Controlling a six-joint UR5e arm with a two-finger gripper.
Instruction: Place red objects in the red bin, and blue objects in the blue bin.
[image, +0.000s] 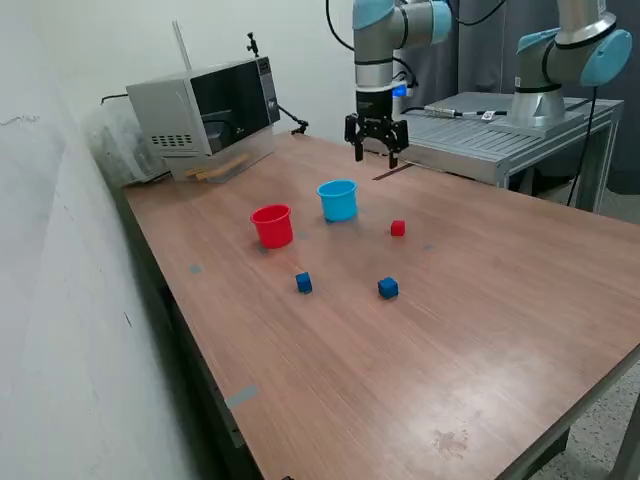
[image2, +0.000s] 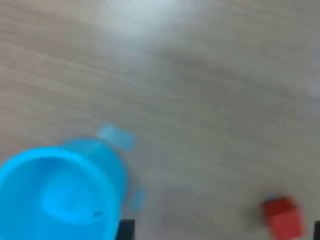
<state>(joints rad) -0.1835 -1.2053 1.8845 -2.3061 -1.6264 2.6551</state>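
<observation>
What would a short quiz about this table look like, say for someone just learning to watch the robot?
1. How many small cubes lie on the table, and in what colours?
2. True or false: the end effector is carrying a cube.
3. Which cup stands nearer the red cube: (a) the red cup or (b) the light blue cup?

Key
1. Three: the red one and two blue cubes.
2. False; it hangs open above the table with nothing in it.
3. (b), the light blue cup.
</observation>
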